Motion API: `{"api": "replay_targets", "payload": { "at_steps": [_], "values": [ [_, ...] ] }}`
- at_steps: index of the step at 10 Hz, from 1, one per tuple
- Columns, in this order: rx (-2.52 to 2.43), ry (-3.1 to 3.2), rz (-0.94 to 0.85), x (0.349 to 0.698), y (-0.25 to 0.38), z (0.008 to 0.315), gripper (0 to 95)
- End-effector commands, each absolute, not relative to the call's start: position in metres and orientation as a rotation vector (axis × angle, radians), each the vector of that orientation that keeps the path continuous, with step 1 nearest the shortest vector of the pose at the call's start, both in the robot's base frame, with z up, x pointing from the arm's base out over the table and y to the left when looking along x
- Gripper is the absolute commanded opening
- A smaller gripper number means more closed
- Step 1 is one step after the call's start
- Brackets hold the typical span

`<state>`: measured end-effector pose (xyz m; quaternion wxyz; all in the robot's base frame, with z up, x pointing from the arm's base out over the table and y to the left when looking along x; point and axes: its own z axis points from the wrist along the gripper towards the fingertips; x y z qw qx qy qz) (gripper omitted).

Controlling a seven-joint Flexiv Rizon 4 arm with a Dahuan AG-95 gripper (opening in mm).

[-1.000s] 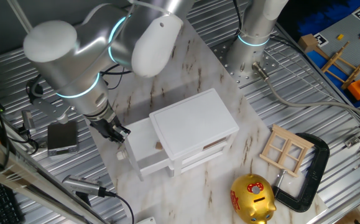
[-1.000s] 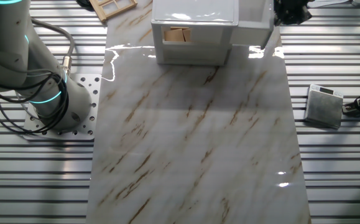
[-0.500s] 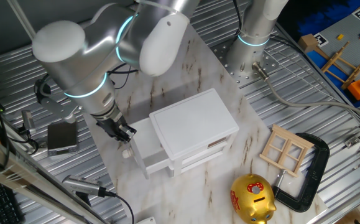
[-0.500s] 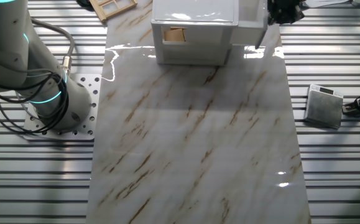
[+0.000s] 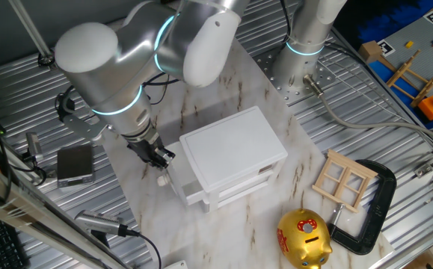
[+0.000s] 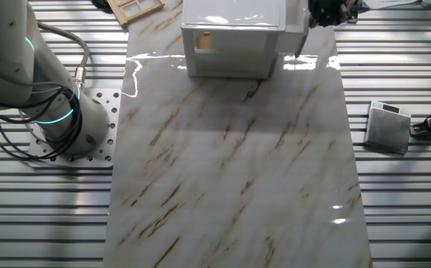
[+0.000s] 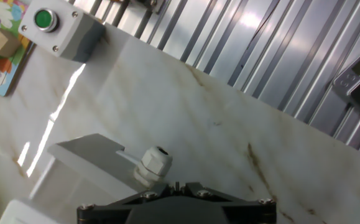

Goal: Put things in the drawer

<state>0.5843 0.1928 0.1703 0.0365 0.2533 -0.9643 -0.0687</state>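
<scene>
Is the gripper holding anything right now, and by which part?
It looks like the gripper is at the drawer knob, but a closed grasp cannot be confirmed.

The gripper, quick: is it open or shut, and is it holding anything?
Gripper: at the drawer front by the knob; it is shut.

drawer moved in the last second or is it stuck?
Yes. The drawer has slid further into the white cabinet: less of its tray sticks out than before, and the gripper at its front has followed toward the cabinet. It is not fully shut.
</scene>
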Motion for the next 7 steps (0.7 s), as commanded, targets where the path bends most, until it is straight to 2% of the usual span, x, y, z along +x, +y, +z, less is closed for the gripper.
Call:
{"api": "replay_targets", "payload": {
  "at_steps": [1, 7],
  "values": [
    [0.777, -2.960, -0.213, 0.580, 0.194, 0.170, 0.0],
    [0.764, -2.953, -0.252, 0.568, 0.200, 0.172, 0.0]
  ]
}}
